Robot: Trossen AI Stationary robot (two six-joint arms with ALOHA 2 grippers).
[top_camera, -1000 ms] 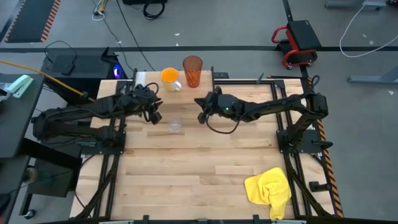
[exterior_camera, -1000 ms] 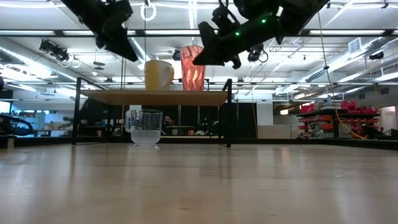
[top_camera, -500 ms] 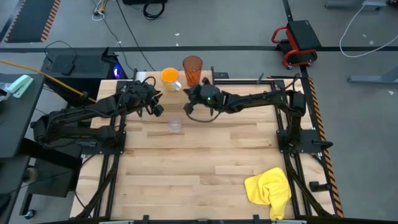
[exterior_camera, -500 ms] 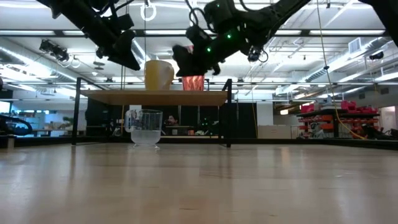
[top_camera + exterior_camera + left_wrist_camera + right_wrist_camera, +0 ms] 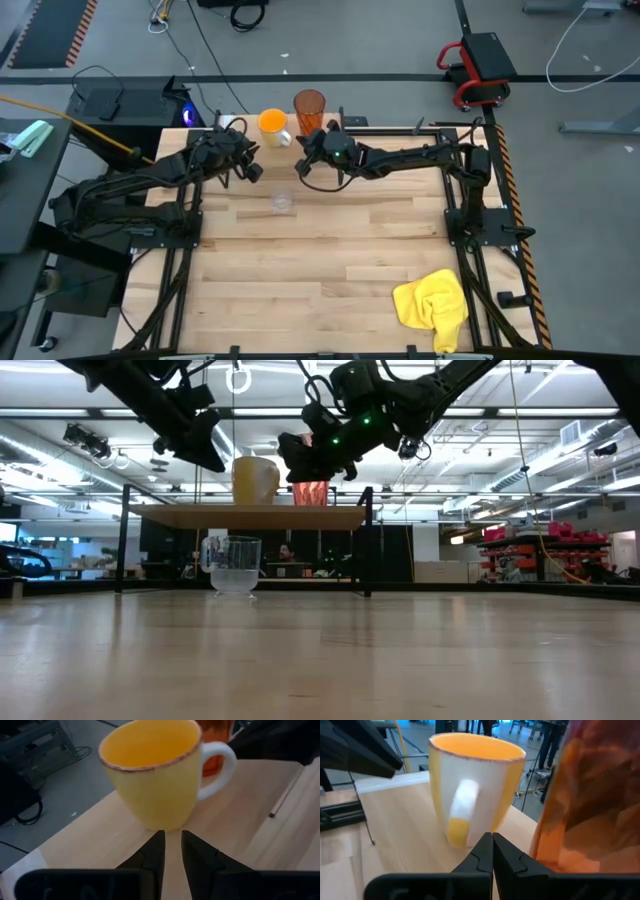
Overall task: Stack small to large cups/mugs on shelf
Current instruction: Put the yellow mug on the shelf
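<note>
The orange mug [image 5: 272,124] with its pale handle [image 5: 462,810] and the tall ribbed orange-red tumbler [image 5: 309,111] stand side by side on the small wooden shelf [image 5: 250,516]. The clear glass [image 5: 283,201] stands on the table, on the near side of the shelf. My left gripper [image 5: 172,840] hovers just short of the mug [image 5: 150,775], its fingers a narrow gap apart. My right gripper [image 5: 492,840] is shut and hangs over the shelf between mug and tumbler [image 5: 590,795], pointing at the mug's handle. In the low view it covers the tumbler's upper part [image 5: 312,491].
A crumpled yellow cloth [image 5: 435,305] lies near the table's near right corner. The shelf stands on thin black legs [image 5: 367,550] at the table's far edge. Bare wooden tabletop [image 5: 300,270] stretches across the middle and near side.
My right gripper has moved from above the table toward the far left, coming in over the shelf beside the tumbler and mug. My left gripper has shifted a little toward the far edge, closer to the mug. Mug, tumbler and glass have stayed put.
</note>
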